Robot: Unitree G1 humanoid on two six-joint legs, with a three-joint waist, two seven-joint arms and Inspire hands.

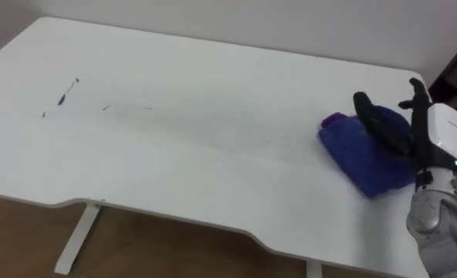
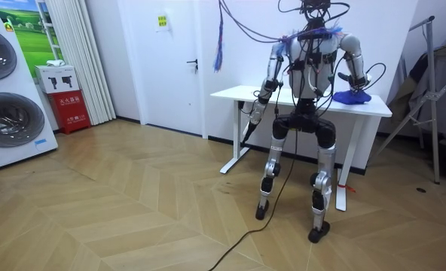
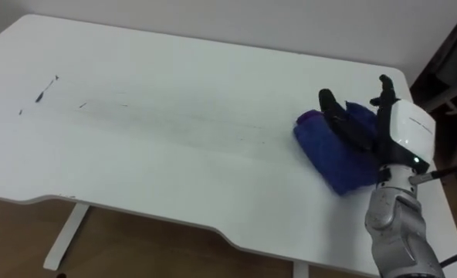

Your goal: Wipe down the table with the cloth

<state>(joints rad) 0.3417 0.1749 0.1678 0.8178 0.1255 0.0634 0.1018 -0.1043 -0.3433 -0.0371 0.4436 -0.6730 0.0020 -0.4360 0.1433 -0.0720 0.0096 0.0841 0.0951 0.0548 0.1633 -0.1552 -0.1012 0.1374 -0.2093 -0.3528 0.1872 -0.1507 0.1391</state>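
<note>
A blue cloth (image 1: pixel 360 158) lies near the right end of the white table (image 1: pixel 182 162). My right hand (image 1: pixel 390 127) rests on top of it, open, with dark fingers spread over the cloth and the thumb sticking up on its left side. Dark pen marks (image 1: pixel 66 93) sit near the table's far left, and faint grey smears (image 1: pixel 128 108) trail from them toward the middle. In the room view I stand at the table's front edge, my right hand on the cloth (image 2: pixel 352 96). My left hand (image 2: pixel 248 111) hangs low beside the table's end at the room view's left.
The table's front edge (image 1: pixel 174 216) curves inward before me, with wooden floor below. A dark rack (image 2: pixel 434 83) stands past the table's right end. Washing machines (image 2: pixel 8 98) and a red box (image 2: pixel 71 109) stand far off at the room view's left.
</note>
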